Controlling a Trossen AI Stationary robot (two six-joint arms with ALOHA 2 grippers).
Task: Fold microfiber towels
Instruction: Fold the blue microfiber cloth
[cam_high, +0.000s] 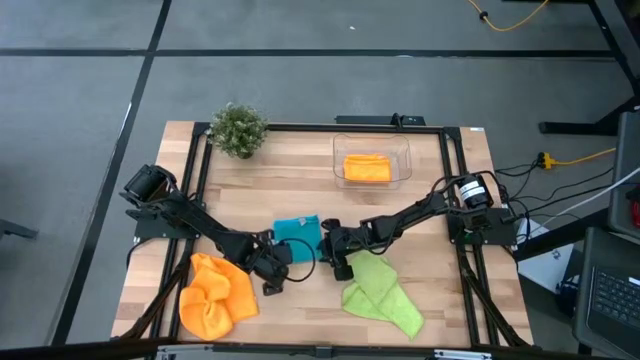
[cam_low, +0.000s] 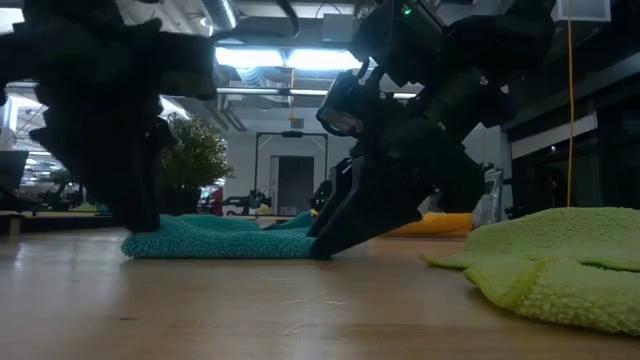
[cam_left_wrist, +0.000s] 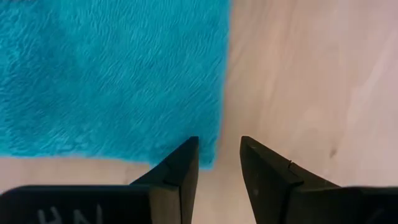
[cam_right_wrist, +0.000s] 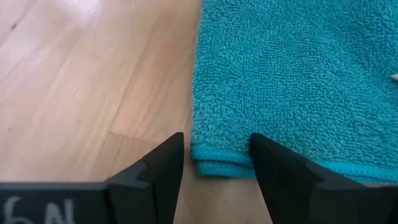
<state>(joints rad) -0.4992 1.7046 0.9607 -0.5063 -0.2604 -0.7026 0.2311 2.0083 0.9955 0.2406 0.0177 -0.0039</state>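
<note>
High view: the teal towel (cam_high: 297, 230) is lying mid-frame on the desk (cam_high: 300, 180), with the left pincer (cam_high: 281, 262) and right pincer (cam_high: 327, 245) both part open at its corners. Either pincer may be pinching only one layer, spoiling the fold.

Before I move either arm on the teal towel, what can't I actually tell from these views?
- Teal towel: high view, both arms cover its near edge; its fold count is unclear.
- Left hand: open at the towel's corner; contact with the cloth is unclear.
- Right hand: open; towel edge sits between the fingers, grip unclear.
- Orange towel in the tub: too small to judge.
</note>
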